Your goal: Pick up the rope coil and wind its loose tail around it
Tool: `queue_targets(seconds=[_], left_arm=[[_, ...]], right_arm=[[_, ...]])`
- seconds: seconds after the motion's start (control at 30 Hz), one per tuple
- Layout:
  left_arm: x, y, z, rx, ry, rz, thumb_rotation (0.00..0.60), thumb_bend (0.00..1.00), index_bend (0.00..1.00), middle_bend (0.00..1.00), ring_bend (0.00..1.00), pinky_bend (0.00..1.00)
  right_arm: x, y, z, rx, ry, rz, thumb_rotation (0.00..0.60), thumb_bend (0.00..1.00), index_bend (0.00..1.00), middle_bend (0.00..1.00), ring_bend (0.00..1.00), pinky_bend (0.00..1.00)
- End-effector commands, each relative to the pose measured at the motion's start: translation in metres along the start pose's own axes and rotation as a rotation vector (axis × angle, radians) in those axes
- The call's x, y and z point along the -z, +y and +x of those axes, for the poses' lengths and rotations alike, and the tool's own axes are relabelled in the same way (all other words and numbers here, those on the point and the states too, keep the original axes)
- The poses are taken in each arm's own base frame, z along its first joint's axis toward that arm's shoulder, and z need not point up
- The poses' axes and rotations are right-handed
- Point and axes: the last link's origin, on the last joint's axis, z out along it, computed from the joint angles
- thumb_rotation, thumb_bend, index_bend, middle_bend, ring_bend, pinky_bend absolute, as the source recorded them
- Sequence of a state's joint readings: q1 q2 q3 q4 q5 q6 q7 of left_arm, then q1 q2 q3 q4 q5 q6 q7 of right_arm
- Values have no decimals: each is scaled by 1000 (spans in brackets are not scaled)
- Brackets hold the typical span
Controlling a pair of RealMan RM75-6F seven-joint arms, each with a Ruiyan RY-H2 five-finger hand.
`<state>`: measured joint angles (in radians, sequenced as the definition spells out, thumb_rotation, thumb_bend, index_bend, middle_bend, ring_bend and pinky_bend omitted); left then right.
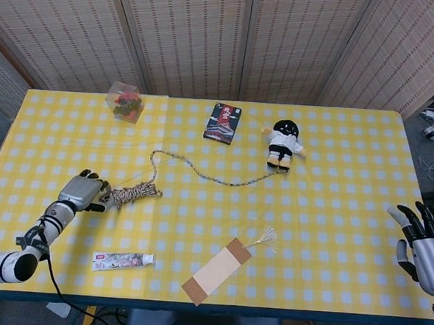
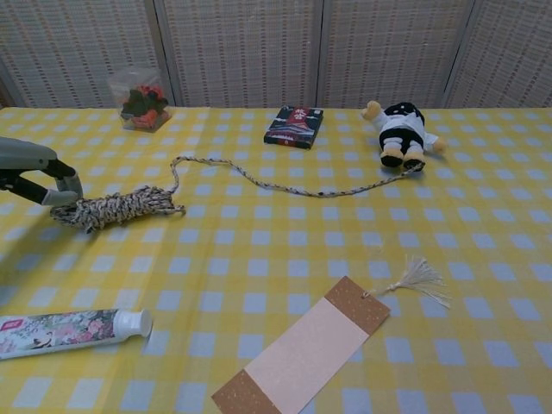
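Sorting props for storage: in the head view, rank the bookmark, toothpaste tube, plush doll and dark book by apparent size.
1. bookmark
2. toothpaste tube
3. plush doll and dark book: too alike to rank.

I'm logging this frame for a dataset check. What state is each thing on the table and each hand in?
left hand: holds one end of the rope coil.
rope coil: bundled, lying sideways.
loose tail: unwound, trailing toward the doll.
right hand: fingers spread, holding nothing.
toothpaste tube: capped, lying flat.
bookmark: flat, tassel splayed.
clear box: closed, upright.
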<state>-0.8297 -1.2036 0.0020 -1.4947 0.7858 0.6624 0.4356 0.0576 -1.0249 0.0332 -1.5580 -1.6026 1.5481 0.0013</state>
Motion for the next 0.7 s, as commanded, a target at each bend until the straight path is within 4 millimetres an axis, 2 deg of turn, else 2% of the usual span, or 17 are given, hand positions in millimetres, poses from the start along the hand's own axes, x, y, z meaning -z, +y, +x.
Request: queue_targets(seconds=[0.03, 0.13, 0.23, 0.27, 0.43, 0.63, 0.7], left_arm=[[7, -4, -3, 53, 87, 21, 217, 400, 283, 302, 126, 28], [8, -1, -6, 65, 187, 20, 396, 370, 254, 278, 124, 28], [6, 6, -11, 61, 231, 8, 511, 342, 241, 259, 121, 29], [5, 9, -12, 58, 236, 5, 528, 333, 238, 256, 121, 28], [-4, 25, -15, 63, 271, 1, 545, 313, 239, 249, 125, 28], [-16, 41, -20, 65, 274, 4, 497, 310, 285, 247, 159, 28], [-18, 44, -22, 57, 268, 8, 447, 310, 293, 247, 159, 28]], right_arm=[[-1, -1, 0, 0, -1, 5, 600, 642, 172, 150, 7, 36], [-1, -3, 0, 2, -4, 11, 600, 642, 172, 149, 7, 36], [-2, -5, 1, 2, -2, 15, 600, 641, 172, 150, 7, 36], [-2, -5, 1, 2, -2, 16, 600, 641, 172, 150, 7, 36], [-2, -5, 1, 4, -3, 14, 600, 642, 172, 150, 7, 36], [0, -4, 2, 5, -2, 6, 600, 642, 172, 150, 7, 36], [1, -3, 3, 5, -2, 4, 600, 642, 172, 150, 7, 36]])
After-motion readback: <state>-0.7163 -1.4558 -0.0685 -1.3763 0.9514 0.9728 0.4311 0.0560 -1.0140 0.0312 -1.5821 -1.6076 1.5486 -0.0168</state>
